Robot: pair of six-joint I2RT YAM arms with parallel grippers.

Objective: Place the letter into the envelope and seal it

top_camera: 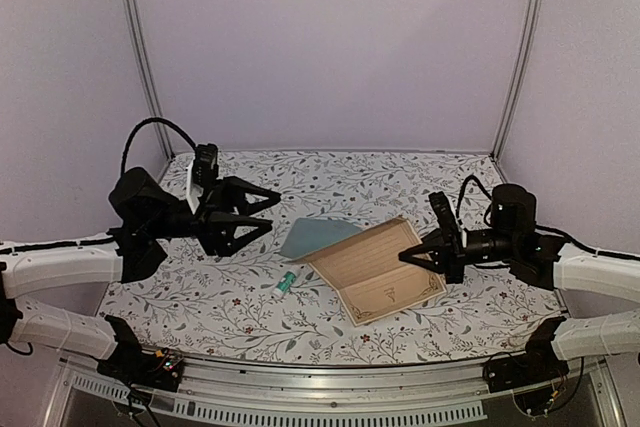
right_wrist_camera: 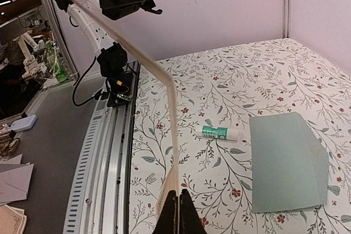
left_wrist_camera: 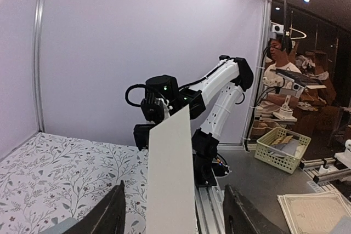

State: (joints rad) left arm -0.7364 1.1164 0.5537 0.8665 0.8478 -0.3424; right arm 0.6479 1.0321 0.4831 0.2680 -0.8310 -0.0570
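Observation:
The tan letter [top_camera: 375, 269] with its dark ornate border is bent along its middle and lifted off the table on the right. My right gripper [top_camera: 408, 255] is shut on its right edge. In the right wrist view the sheet [right_wrist_camera: 171, 135] runs edge-on up from the closed fingertips [right_wrist_camera: 178, 212]. The pale teal envelope [top_camera: 318, 237] lies flat just left of the letter [right_wrist_camera: 285, 163]. My left gripper [top_camera: 274, 208] hovers left of the envelope, open and holding nothing. The letter's whitish back [left_wrist_camera: 171, 179] stands ahead between its spread fingers [left_wrist_camera: 112, 215], touching neither.
A small white-and-green glue stick [top_camera: 287, 282] lies on the floral tabletop [top_camera: 230, 317] near the envelope's front corner [right_wrist_camera: 219, 132]. Metal frame posts [top_camera: 140, 57] stand at the back corners. An aluminium rail [top_camera: 330, 387] runs along the near edge.

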